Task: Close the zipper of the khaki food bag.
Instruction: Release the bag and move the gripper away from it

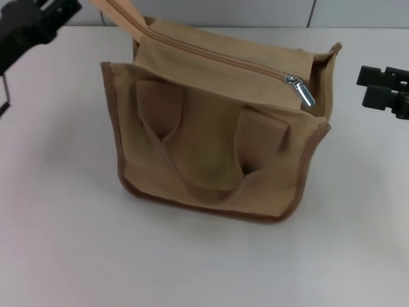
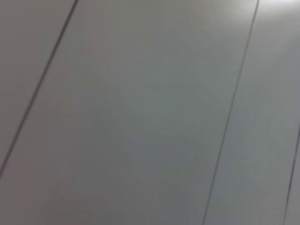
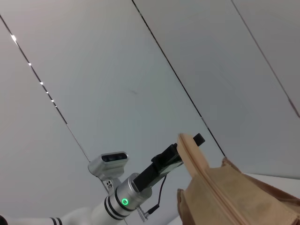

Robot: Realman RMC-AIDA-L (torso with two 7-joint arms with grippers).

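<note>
The khaki food bag (image 1: 211,160) stands upright mid-table, its handles drooping over the front. Its zipper (image 1: 217,57) runs along the top, joined from the far left to the silver slider (image 1: 294,80) near the right end, where the pull tab (image 1: 307,96) hangs down. A tan tape end (image 1: 121,16) rises taut from the zipper's left end toward my left gripper (image 1: 64,9). In the right wrist view that left gripper (image 3: 187,143) has fingers on both sides of the tape end (image 3: 190,154). My right gripper (image 1: 363,86) hovers right of the bag, open and holding nothing.
The white table (image 1: 77,243) spreads all around the bag. A grey panelled wall (image 2: 150,112) fills the left wrist view and stands behind the table. The bag's top (image 3: 234,197) shows low in the right wrist view.
</note>
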